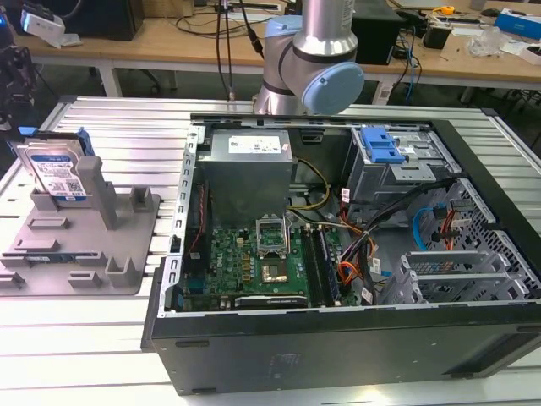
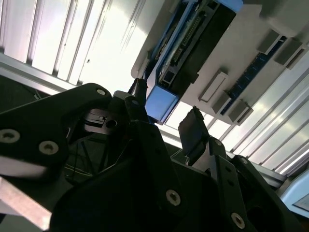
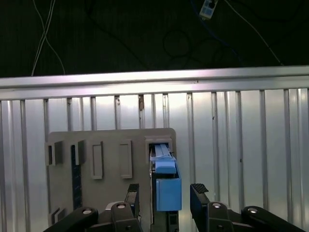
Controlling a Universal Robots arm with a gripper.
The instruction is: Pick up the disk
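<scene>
Silver metal with long ribs makes the worktop (image 1: 127, 127). Behind it stand wooden desks (image 1: 169, 42) with boxes and wires on them. A big black computer case (image 1: 338, 330) lies open on the worktop, and I can see a green board (image 1: 254, 262), a grey power box (image 1: 249, 165) and a metal cage with a blue latch (image 1: 385, 148) inside it.

A grey fixture (image 1: 127, 245) with posts sits near the case, on the exterior view's left. The disk (image 1: 57, 173) stands up on its edge in the fixture, leaning against a tall post. It has a white and blue label with barcodes. The words on it are too small to read. The power box has a white label too, and that print is also too small.

The arm (image 1: 325, 51) rises at the back of the worktop, with a round blue cap on its joint.

In both wrist views the black fingers (image 3: 199, 195) (image 2: 190, 130) are spread wide apart. The disk (image 3: 168, 191) (image 2: 190, 48), with its blue rail, shows in the gap between them, standing in its slot in the fixture (image 3: 111, 145) (image 2: 251, 43). They are not closed on it. I cannot tell if they touch it.
</scene>
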